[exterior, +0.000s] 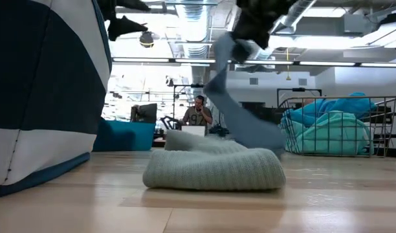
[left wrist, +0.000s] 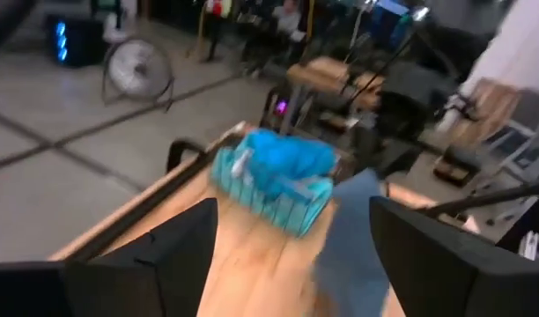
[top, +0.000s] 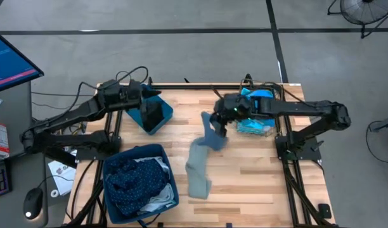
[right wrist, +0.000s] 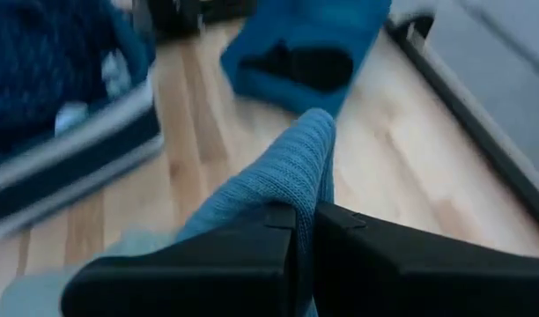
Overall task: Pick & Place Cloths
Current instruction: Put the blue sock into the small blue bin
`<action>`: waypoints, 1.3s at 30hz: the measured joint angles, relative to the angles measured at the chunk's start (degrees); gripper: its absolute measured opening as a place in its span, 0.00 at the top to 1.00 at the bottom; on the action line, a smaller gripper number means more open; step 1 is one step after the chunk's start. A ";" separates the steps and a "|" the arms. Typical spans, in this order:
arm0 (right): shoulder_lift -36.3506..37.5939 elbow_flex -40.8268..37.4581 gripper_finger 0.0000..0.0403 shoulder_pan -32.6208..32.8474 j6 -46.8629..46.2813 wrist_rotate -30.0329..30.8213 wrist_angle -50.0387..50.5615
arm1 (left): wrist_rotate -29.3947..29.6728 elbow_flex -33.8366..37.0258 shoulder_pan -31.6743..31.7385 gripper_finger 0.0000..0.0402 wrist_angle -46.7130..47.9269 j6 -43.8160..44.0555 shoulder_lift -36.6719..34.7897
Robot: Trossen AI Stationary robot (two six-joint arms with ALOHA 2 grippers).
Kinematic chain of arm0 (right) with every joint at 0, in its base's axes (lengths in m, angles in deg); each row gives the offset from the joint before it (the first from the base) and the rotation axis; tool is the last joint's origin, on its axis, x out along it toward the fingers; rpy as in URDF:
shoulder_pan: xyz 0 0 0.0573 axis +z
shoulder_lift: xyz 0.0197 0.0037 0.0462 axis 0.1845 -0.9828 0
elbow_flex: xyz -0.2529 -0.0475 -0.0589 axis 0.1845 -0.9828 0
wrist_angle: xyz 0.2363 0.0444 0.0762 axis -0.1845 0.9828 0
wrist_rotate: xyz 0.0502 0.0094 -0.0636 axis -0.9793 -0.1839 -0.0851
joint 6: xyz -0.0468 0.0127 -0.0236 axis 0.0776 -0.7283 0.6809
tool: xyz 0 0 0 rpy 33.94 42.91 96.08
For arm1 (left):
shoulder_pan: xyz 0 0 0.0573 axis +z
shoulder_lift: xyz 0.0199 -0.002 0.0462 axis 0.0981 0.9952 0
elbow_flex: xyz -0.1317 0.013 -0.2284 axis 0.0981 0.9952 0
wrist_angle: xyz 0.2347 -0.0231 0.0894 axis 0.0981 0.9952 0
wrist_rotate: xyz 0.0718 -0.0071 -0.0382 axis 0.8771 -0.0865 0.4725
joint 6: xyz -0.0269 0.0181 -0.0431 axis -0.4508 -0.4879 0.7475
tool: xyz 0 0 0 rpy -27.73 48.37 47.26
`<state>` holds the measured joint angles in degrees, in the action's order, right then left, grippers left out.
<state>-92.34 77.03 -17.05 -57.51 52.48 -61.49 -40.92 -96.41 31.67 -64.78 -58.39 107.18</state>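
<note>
A grey-blue knitted cloth hangs from my right gripper; a separate pale grey-green one lies on the middle of the table. That gripper is raised over the table's centre and shut on the grey-blue cloth. My left gripper is open and holds nothing. It hovers over the far left part of the table, above a small blue bin. Turquoise and bright blue cloths lie in the wire basket. A navy dotted cloth lies in the large bin. My right gripper pinches the grey-blue cloth at its upper end between its two shut fingers, coming from above. A ribbed fold stands out past the fingertips. The cloth hangs slack below the gripper, and its lower end hangs free.
The large dark-blue bin stands at the near left. The wire basket sits at the far right, by the right arm. There is bare wood to the near right. A person sits in the room beyond the table.
</note>
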 joint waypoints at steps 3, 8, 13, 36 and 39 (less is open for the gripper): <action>-2.94 3.31 1.00 -1.14 1.64 -0.14 -2.76 | -0.09 0.00 -1.42 0.28 -3.91 -0.01 1.92; -7.68 10.19 1.00 -2.32 4.85 -1.25 -5.63 | -0.61 0.10 -3.46 0.27 -7.15 -0.11 5.83; -12.08 17.57 1.00 -2.41 8.36 -1.54 -6.60 | -0.60 0.09 -4.69 0.28 -8.48 -0.19 9.96; -18.72 28.52 1.00 -2.25 11.26 -8.61 -7.23 | -5.89 0.09 -9.24 0.64 -12.97 -0.52 15.46; -18.76 28.53 1.00 -2.25 11.26 -8.61 -6.89 | -5.88 0.09 -9.35 0.90 -13.79 -1.56 15.46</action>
<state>-111.09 105.56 -19.30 -46.26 43.87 -68.37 -46.80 -96.32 22.32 -78.56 -59.95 122.64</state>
